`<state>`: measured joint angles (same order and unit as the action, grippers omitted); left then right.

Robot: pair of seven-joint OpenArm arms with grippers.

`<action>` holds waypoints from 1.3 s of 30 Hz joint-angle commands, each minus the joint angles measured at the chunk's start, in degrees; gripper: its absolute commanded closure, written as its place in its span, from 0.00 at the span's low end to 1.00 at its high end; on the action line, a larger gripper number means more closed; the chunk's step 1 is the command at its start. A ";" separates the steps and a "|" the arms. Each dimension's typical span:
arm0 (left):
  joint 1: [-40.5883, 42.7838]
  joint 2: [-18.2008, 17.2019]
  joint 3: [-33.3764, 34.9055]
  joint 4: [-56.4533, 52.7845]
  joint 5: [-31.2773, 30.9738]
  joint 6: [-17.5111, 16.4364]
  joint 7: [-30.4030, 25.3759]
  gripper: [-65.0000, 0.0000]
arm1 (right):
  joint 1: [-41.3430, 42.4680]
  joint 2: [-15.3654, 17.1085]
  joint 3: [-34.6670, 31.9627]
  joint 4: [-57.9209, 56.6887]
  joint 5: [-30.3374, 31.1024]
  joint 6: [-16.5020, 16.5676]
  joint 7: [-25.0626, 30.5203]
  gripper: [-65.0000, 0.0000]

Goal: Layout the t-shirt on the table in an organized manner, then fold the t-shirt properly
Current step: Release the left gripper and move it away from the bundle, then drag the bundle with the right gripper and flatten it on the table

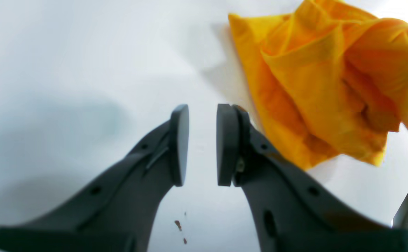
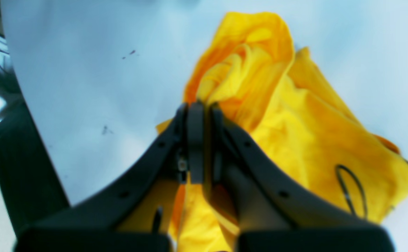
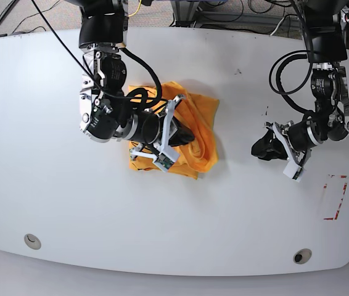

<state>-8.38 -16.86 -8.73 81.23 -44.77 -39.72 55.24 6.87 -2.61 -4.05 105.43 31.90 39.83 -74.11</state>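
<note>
The orange-yellow t-shirt (image 3: 202, 132) lies bunched and wrinkled on the white table (image 3: 51, 203), left of the middle. My right gripper (image 3: 184, 137) is up above the heap and shut on a raised fold of the t-shirt (image 2: 295, 133); in the right wrist view its fingertips (image 2: 199, 108) pinch the cloth. A thin black line print (image 2: 352, 189) shows on the fabric at lower right. My left gripper (image 3: 258, 148) hovers over bare table to the shirt's right. Its pads (image 1: 179, 143) stand apart with nothing between them, and the t-shirt (image 1: 316, 87) is off to their upper right.
A red tape outline (image 3: 336, 197) marks the table near its right edge. Two round grey grommets (image 3: 32, 240) (image 3: 302, 255) sit near the front edge. Small dark scuffs (image 1: 178, 225) dot the surface below my left gripper. Cables run behind the far edge.
</note>
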 commanded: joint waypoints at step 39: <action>1.22 -0.50 -0.19 15.87 -1.78 -0.28 8.45 0.81 | 0.12 1.78 -1.70 -2.09 1.90 0.17 1.97 0.00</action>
<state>-6.26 -16.80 -8.73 95.77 -45.36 -39.75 63.88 6.57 -0.71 -5.48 102.52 32.53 39.88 -73.52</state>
